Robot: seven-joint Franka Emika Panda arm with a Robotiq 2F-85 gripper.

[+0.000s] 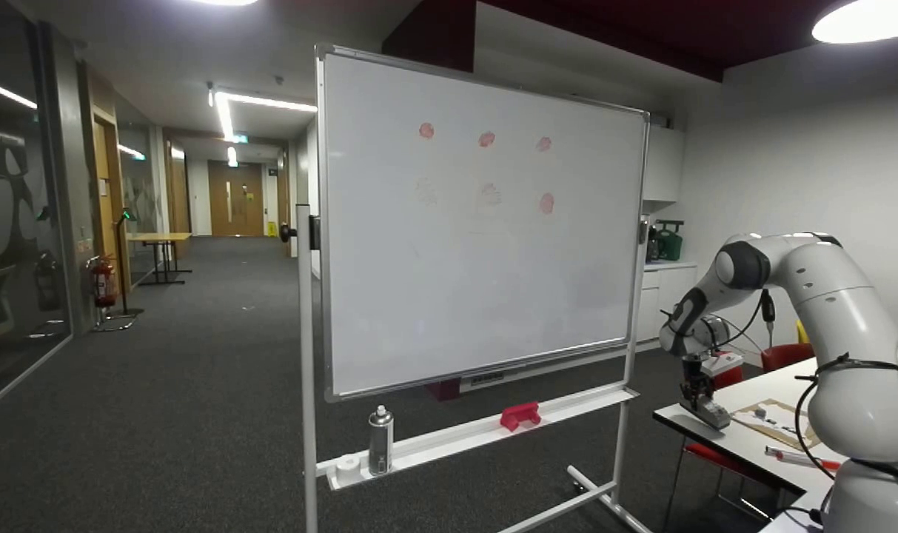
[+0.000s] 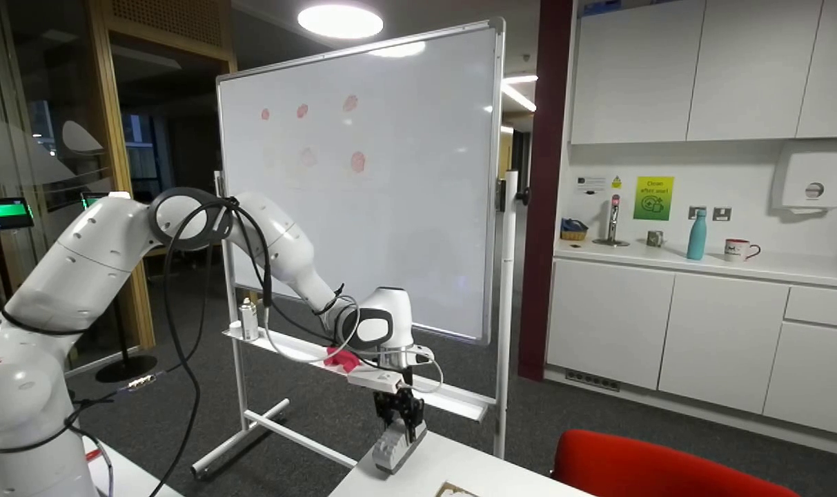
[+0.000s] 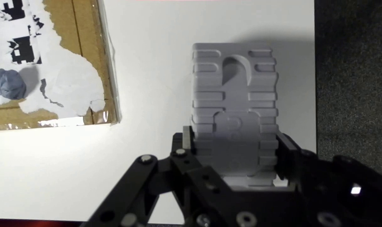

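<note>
arm (image 2: 90,259): white | elbow ring (image 1: 756,268): charcoal | cables (image 2: 266,284): black | hand (image 3: 236,143): black, silver screws (image 3: 247,219)

The whiteboard eraser (image 3: 235,101) is grey with a ribbed pattern, the gripper (image 3: 236,142) black, the whiteboard (image 1: 478,289) white with reddish smudges (image 1: 546,203), the chair (image 2: 639,464) red.

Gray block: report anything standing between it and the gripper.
Nothing visible does: in the wrist view, the gray block sits clasped directly between the jaws of the gripper. The cardboard sheet lies apart, to the left in that view.
</note>
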